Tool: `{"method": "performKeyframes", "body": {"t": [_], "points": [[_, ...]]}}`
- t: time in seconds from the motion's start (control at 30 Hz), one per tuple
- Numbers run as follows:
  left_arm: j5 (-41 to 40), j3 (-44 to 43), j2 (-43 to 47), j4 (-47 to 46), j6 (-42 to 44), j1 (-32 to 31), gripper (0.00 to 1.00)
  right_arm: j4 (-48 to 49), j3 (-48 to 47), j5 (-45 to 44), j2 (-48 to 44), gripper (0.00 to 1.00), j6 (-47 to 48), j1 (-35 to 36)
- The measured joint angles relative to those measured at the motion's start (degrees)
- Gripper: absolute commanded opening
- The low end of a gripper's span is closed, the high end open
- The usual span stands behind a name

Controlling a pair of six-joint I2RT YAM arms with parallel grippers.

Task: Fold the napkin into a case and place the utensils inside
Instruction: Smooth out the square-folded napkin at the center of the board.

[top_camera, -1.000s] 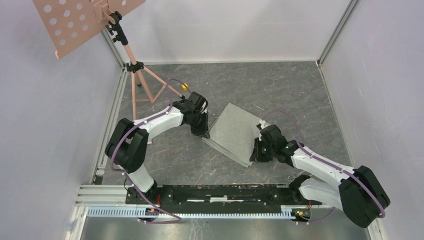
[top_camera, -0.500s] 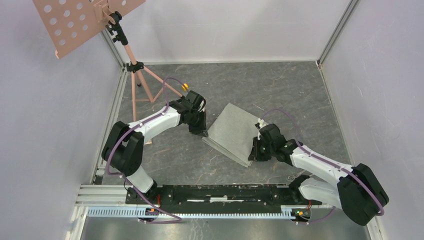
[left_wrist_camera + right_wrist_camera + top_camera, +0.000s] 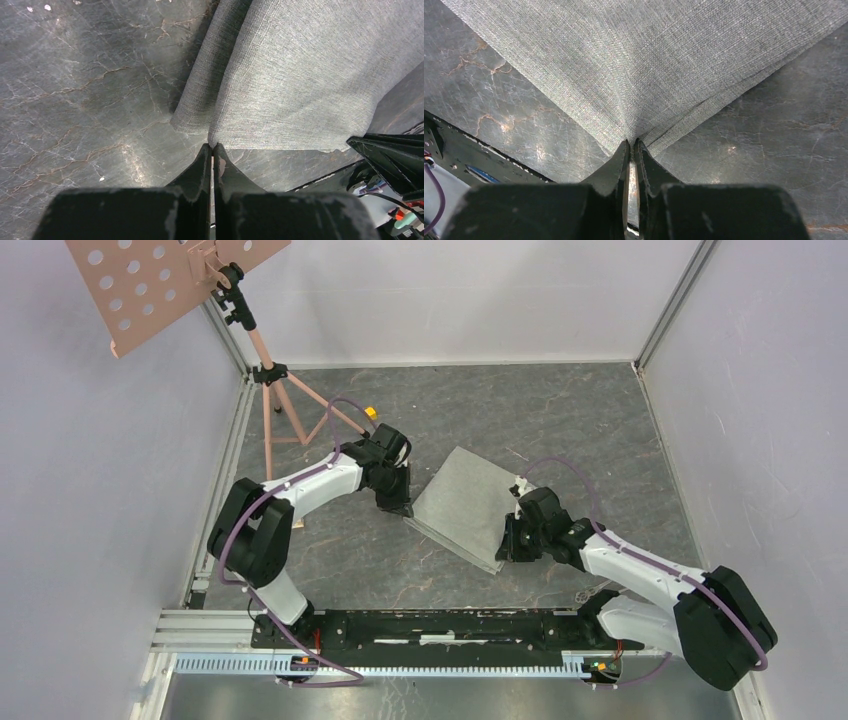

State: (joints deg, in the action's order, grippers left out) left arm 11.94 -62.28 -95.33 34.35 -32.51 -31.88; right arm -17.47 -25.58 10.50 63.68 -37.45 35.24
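Three views of one scene. The top camera sits high above and behind the black base rail (image 3: pixel 440 625) of the arms. It looks steeply down and forward over the whole dark grey marbled worktop (image 3: pixel 560 410). From there the pale grey-green cloth napkin (image 3: pixel 470 502) is a small patch at centre. The left wrist camera looks along the black left end effector (image 3: pixel 212 146), very close to the worktop, facing one napkin corner. The right wrist camera looks along the black right end effector (image 3: pixel 631 141), equally close, facing another corner. All three views share the napkin and the surrounding worktop.
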Motion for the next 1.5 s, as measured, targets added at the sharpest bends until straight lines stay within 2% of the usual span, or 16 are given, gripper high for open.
{"method": "performKeyframes", "body": {"t": [0.53, 0.73, 0.87, 0.93, 1.07, 1.1, 1.17, 1.27, 1.4, 1.5], "points": [[-0.94, 1.4, -1.79, -0.11, 0.0, 0.57, 0.02, -0.02, 0.11, 0.9, -0.35, 0.12, 0.28, 0.02], [-0.96, 1.4, -2.29, -0.13, 0.02, 0.63, 0.03, 0.44, 0.7, 1.05, -0.35, 0.17, 0.31, 0.02], [-1.36, 1.4, -2.51, 0.0, 0.07, 0.68, 0.18, -0.37, 1.11, 0.92, -0.55, 0.32, 0.44, 0.13], [-1.92, 1.4, -2.51, 0.48, 0.61, 0.83, 0.31, -1.92, 1.18, 0.92, -1.25, 0.39, 0.66, 0.17], [-2.84, 1.2, -1.75, 3.02, 1.42, 1.29, 0.44, -7.34, -0.22, 0.79, -4.26, 0.6, 2.23, 0.17], [-2.86, 1.05, -1.16, 3.98, 1.66, 1.33, 0.46, -8.61, -1.16, 0.37, -4.76, 0.62, 2.73, 0.15], [-2.64, 0.37, 0.39, 5.53, 2.05, 1.42, 0.47, -10.93, -4.83, -0.48, -5.29, 0.61, 4.98, -0.11], [-1.25, -1.46, 2.27, 6.29, 2.14, 1.42, 0.39, -10.43, -10.4, -0.2, -3.74, 0.58, 8.07, -1.81], [2.12, -4.74, 2.23, 5.44, 2.12, 1.42, 0.36, -3.43, -14.08, 3.3, 3.3, 0.48, 9.92, -4.76], [3.48, -6.05, 0.52, 3.45, 2.1, 1.42, 0.32, 1.81, -13.38, 7.3, 9.35, 0.47, 9.86, -5.25]]}}
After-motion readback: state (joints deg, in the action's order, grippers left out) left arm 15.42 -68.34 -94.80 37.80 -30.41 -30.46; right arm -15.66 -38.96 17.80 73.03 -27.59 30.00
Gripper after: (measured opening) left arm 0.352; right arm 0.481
